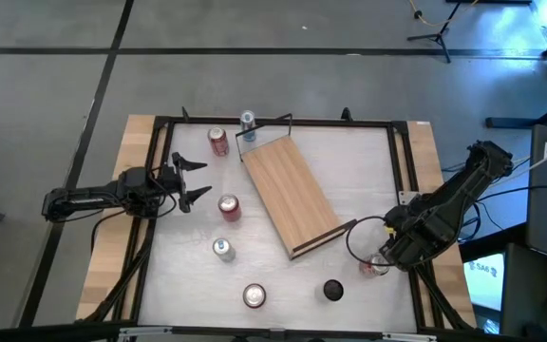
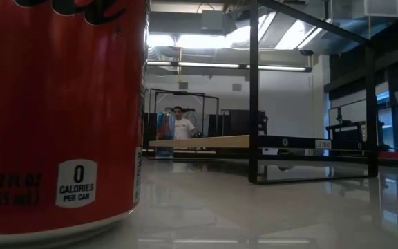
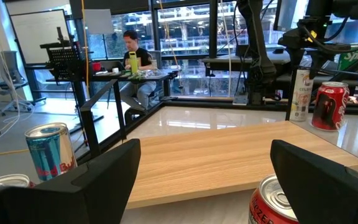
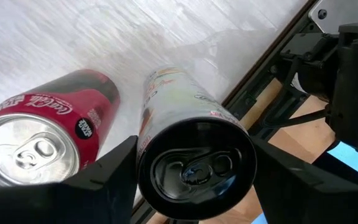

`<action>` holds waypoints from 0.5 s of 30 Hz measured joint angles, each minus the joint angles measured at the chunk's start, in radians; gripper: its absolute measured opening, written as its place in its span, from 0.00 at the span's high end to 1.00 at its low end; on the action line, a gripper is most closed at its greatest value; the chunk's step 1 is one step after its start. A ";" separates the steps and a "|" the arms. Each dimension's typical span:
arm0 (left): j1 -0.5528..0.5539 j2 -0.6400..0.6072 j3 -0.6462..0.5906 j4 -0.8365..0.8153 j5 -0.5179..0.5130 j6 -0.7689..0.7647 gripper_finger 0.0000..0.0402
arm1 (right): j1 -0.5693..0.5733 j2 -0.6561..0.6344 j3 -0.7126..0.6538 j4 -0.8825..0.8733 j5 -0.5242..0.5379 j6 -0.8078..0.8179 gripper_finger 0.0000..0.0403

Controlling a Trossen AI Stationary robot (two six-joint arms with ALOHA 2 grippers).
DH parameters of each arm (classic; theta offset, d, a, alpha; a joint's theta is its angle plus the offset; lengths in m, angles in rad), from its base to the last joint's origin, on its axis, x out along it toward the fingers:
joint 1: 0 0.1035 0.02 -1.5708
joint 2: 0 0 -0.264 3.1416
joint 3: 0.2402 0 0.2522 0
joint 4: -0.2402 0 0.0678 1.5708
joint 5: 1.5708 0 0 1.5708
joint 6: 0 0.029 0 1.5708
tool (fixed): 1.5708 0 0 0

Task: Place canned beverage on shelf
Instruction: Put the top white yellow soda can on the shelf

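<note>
The shelf (image 1: 292, 195), a long light-wood board with black wire rails at its ends, lies slantwise mid-table; it also shows in the left wrist view (image 3: 229, 155). My right gripper (image 1: 380, 258) is at the table's near right, shut on a slim can with a black top (image 4: 194, 165) that stands beside a red cola can (image 4: 36, 146). My left gripper (image 1: 196, 180) is open and empty at the left, level, pointing at the shelf, with a red can (image 3: 277, 202) just ahead of it. My right gripper holds the slim can by its two sides just below the top rim (image 4: 146, 140), one finger on each side. The fingers come from above, pointing almost straight down. The can stands upright; whether its base is on the table I cannot tell.
Other cans stand left of and in front of the shelf: red (image 1: 218, 142), blue (image 1: 247, 121), red (image 1: 229, 207), silver (image 1: 222, 249), red (image 1: 254, 296), black (image 1: 332, 290). A black frame (image 1: 402, 152) edges the table. A person (image 3: 132, 59) sits beyond the table.
</note>
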 joint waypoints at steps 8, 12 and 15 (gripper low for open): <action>0.000 0.000 0.000 0.000 0.000 0.000 0.13 | 0.000 0.000 0.000 0.001 0.000 -0.025 0.35; 0.000 0.000 0.000 0.000 0.000 0.000 0.13 | 0.000 -0.002 0.000 0.000 0.000 -0.029 0.37; 0.000 0.000 0.000 0.000 0.000 0.000 0.13 | 0.000 -0.009 -0.002 0.000 -0.001 -0.029 0.37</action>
